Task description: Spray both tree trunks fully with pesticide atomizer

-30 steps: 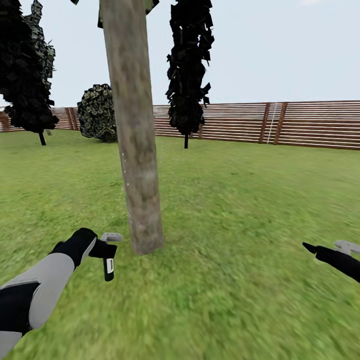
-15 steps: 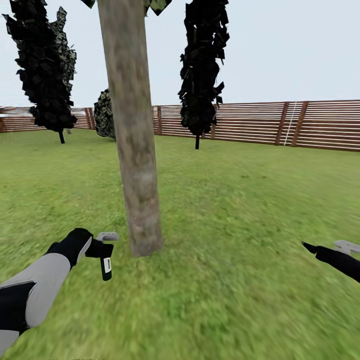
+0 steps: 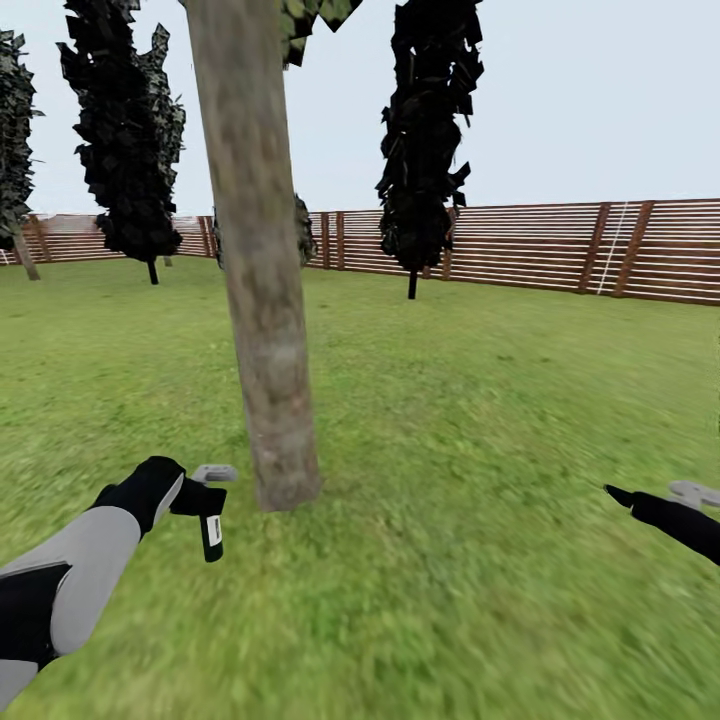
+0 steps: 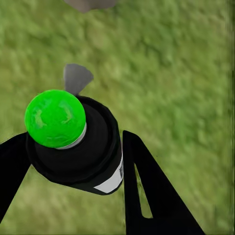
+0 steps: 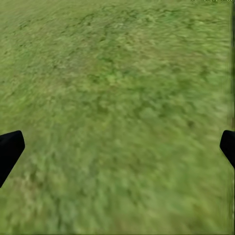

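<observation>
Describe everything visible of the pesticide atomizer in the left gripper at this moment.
The pesticide atomizer is a small black bottle with a white label patch on its side and a grey nozzle at the top. In the left wrist view its rounded end carries a bright green dome ringed in white. The left gripper is shut on the body, a dark finger on either side. It hangs off the lawn, just left of the tree trunk, not touching it.

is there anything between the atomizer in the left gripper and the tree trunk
Nothing visible stands between them. The left gripper holds the atomizer just beside the base of the tree trunk, with only grass in the short gap. The right gripper is open, far off to the other side.
</observation>
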Controlling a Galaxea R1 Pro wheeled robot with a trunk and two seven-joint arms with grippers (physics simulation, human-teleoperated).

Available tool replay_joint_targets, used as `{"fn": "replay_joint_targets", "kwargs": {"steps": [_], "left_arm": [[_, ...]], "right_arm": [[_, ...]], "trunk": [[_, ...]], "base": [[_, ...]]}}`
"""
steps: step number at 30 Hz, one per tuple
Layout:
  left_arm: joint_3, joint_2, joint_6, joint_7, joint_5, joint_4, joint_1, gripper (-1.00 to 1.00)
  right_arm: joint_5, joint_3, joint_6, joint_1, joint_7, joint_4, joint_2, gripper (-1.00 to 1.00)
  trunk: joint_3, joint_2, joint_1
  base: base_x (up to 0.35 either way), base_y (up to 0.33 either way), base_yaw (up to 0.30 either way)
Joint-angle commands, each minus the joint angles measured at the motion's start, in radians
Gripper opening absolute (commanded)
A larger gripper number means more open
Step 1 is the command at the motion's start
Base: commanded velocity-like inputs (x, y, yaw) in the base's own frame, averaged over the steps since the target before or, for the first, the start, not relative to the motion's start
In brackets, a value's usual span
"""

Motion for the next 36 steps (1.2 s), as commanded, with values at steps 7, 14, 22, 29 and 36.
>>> {"fn": "replay_joint_targets", "kwargs": {"steps": [7, 14, 22, 29, 36], "left_arm": [[0.0, -0.001, 0.002, 0.0, -0.001, -0.006, 0.0, -1.0], [-0.001, 0.001, 0.133, 0.001, -0.006, -0.116, -0.007, -1.0], [-0.003, 0.001, 0.258, -0.004, -0.027, -0.222, -0.032, -1.0], [-0.003, 0.007, 0.261, -0.008, -0.028, -0.225, -0.109, -1.0], [-0.009, 0.004, 0.274, -0.012, -0.028, -0.224, -0.179, -1.0]], "right_arm": [[0.0, 0.0, 0.0, 0.0, 0.0, 0.0, 0.0, 1.0], [0.0, 0.0, 0.0, 0.0, 0.0, 0.0, 0.0, 1.0], [0.0, 0.0, 0.0, 0.0, 0.0, 0.0, 0.0, 1.0], [0.0, 0.0, 0.0, 0.0, 0.0, 0.0, 0.0, 1.0], [0.0, 0.0, 0.0, 0.0, 0.0, 0.0, 0.0, 1.0]], "trunk": [[0.0, 0.0, 0.0], [0.0, 0.0, 0.0], [0.0, 0.0, 0.0], [0.0, 0.0, 0.0], [0.0, 0.0, 0.0]], "base": [[-0.021, -0.235, 0.001], [-0.001, -0.01, 0.0], [0.0, 0.0, 0.0], [0.0, 0.0, 0.0], [0.0, 0.0, 0.0]]}}
